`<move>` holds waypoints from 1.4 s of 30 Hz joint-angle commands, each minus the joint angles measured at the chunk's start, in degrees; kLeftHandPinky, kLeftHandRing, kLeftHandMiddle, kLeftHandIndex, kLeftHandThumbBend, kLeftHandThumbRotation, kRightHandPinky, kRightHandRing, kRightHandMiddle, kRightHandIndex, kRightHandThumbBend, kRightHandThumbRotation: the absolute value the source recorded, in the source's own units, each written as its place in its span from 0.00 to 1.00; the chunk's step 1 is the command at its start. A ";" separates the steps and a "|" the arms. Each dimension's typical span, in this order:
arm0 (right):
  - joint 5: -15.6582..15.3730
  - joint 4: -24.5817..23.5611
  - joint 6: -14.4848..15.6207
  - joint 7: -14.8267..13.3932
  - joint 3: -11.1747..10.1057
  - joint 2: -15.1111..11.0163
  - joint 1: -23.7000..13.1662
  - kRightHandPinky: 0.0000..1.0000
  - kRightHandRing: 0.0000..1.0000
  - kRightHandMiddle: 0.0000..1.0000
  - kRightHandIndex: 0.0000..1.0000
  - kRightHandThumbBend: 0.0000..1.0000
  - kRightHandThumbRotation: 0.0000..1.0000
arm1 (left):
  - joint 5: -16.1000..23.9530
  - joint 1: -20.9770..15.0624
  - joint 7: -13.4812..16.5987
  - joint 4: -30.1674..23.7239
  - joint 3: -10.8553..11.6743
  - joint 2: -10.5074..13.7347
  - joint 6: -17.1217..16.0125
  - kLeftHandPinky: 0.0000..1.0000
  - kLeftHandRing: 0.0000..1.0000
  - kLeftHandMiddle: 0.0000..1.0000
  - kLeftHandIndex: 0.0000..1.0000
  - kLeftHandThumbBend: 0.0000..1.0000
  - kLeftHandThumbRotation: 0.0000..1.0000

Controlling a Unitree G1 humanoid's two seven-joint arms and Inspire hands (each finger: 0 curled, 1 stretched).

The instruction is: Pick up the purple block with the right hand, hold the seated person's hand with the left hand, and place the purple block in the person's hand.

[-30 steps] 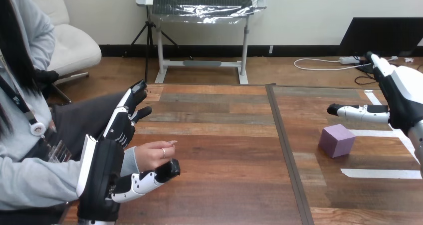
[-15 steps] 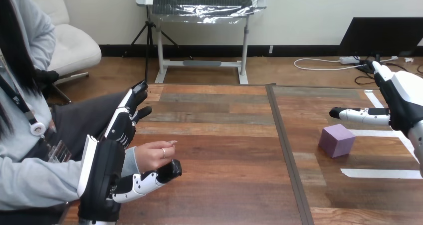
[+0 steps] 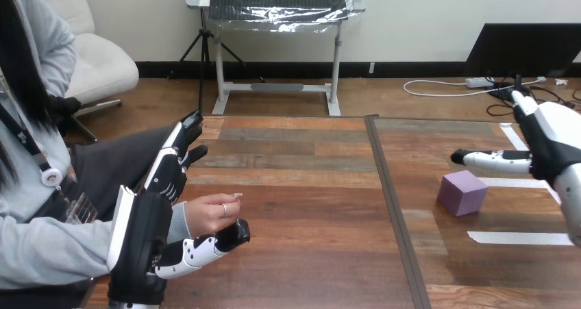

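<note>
The purple block (image 3: 463, 192) rests on the table's right half. My right hand (image 3: 548, 148) hovers just above and to the right of it, open, with its thumb stretched out to the left over the block's far side and not touching it. At the left, my left hand (image 3: 154, 213) is open around the person's hand (image 3: 209, 213): straight fingers rise behind it and the thumb lies under it. The person's hand is loosely curled at the table's left edge and holds nothing.
White tape strips (image 3: 521, 238) lie on the table near the block. A dark seam (image 3: 394, 206) runs down the table between its two halves. The person sits at the left side.
My right hand has sunk slightly toward the block. The left hand and the person's hand have stayed put.
</note>
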 commanded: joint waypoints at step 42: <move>-0.38 6.31 8.56 2.09 2.84 7.19 -13.42 0.96 1.00 1.00 1.00 1.00 0.68 | 2.54 -2.17 3.03 -0.66 0.73 -1.56 -2.47 0.84 0.92 0.94 0.90 1.00 0.55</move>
